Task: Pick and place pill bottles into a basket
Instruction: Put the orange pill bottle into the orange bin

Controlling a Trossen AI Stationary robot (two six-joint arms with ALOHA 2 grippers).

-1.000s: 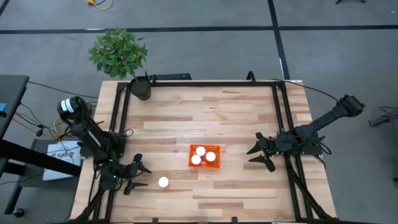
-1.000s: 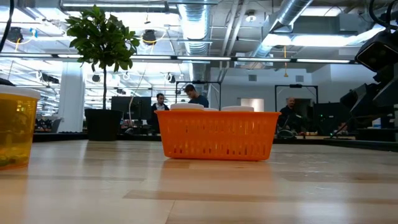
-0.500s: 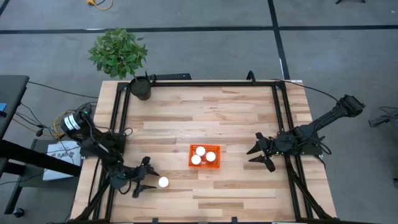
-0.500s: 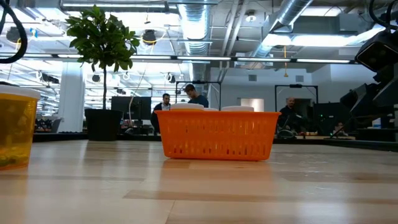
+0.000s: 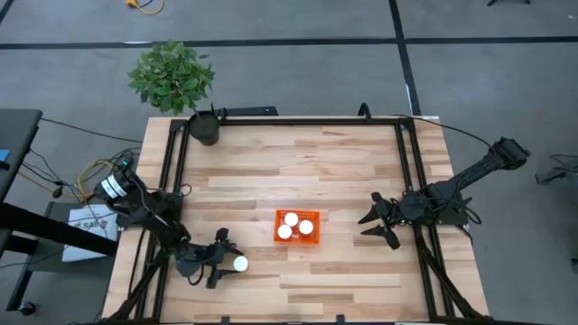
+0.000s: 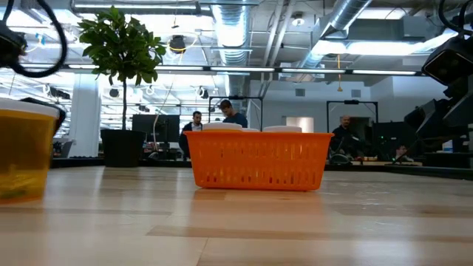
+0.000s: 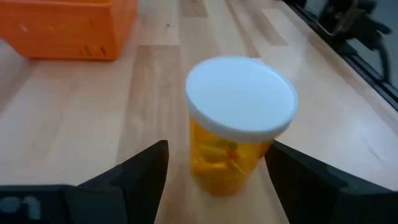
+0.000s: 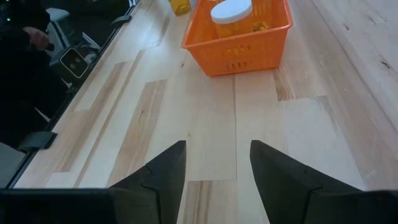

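One pill bottle (image 5: 239, 264), orange with a white cap, stands upright on its base on the table, left of the orange basket (image 5: 312, 238). My left gripper (image 5: 226, 263) is open, with its fingers on either side of this bottle (image 7: 239, 124), a gap showing only on the left side in its wrist view. The same bottle shows at the left edge of the low view (image 6: 22, 155). Three capped bottles (image 5: 291, 218) stand in the basket (image 6: 259, 159). My right gripper (image 5: 368, 224) is open and empty, right of the basket (image 8: 239, 50).
A dark round pot with a green plant (image 5: 205, 128) stands at the table's far left corner. Black frame rails (image 5: 406, 171) run along the table's left, right and far edges. Bare wood lies between the bottle and the basket. People show in the room beyond the table (image 6: 235, 114).
My left gripper has gone toward the table's right edge, up to the standing bottle, and its open fingers now flank the bottle. My right arm has kept still.
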